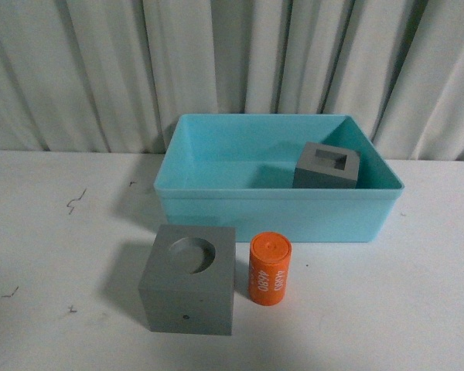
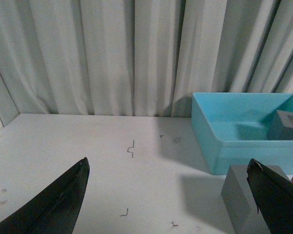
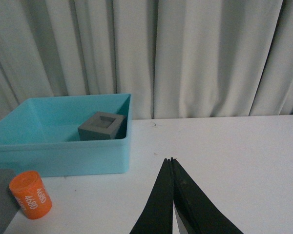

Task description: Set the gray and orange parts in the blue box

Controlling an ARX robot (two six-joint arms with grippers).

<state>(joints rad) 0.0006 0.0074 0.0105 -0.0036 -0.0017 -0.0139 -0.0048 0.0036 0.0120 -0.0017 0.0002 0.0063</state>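
Observation:
The blue box (image 1: 240,207) stands on the white table at the back. The gray cube with the square recess (image 1: 326,166) lies inside it at the right. The gray cube with the round recess (image 1: 189,280) stands on the table in front of the box, with the orange cylinder (image 1: 270,269) upright just to its right. Neither arm shows in the front view. My left gripper (image 2: 168,168) is open and empty, to the left of the round-recess cube (image 2: 241,197). My right gripper (image 3: 172,160) is shut and empty, to the right of the cylinder (image 3: 31,194) and box (image 3: 63,155).
Pale curtains (image 1: 232,62) hang close behind the table. Small dark marks (image 1: 76,201) dot the table surface left of the box.

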